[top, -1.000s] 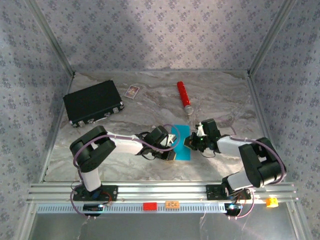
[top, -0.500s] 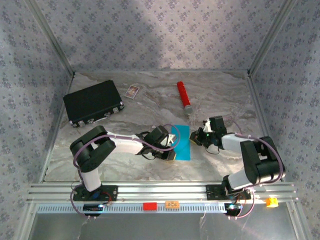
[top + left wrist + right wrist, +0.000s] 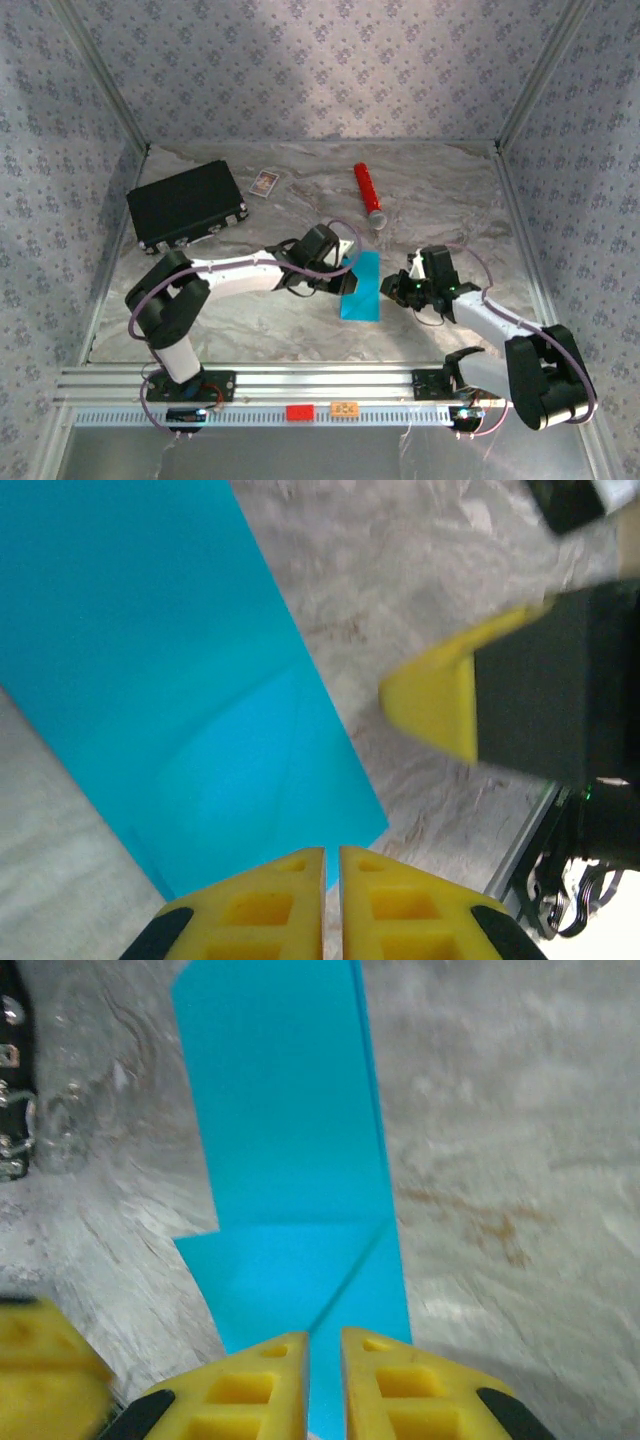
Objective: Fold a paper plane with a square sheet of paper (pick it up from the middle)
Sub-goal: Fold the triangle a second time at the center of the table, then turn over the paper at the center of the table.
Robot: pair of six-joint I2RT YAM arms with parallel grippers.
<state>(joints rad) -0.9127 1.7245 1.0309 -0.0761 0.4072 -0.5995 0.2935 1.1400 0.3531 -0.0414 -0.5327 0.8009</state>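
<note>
The square sheet of paper (image 3: 360,288), bright cyan, lies flat on the marble table, folded into a narrow strip. A diagonal crease shows near its end in the right wrist view (image 3: 290,1160). My left gripper (image 3: 345,268) hovers over the strip's far left edge. Its yellow jaws (image 3: 332,858) are shut to a thin slit with nothing between them, and the paper (image 3: 180,680) lies below. My right gripper (image 3: 393,290) is at the strip's right side. Its jaws (image 3: 325,1345) stand a narrow gap apart above the paper's end and hold nothing. One right fingertip (image 3: 430,705) shows in the left wrist view.
A black rectangular case (image 3: 185,205) sits at the back left, with a small white card (image 3: 264,181) beside it. A red cylinder (image 3: 369,193) lies at the back centre. Patterned walls enclose the table on three sides. An aluminium rail (image 3: 320,385) runs along the near edge.
My left gripper has moved away from the near edge toward the strip's far end. The right gripper has pulled back to the right, its arm swung outward. Both jaws have eased slightly apart.
</note>
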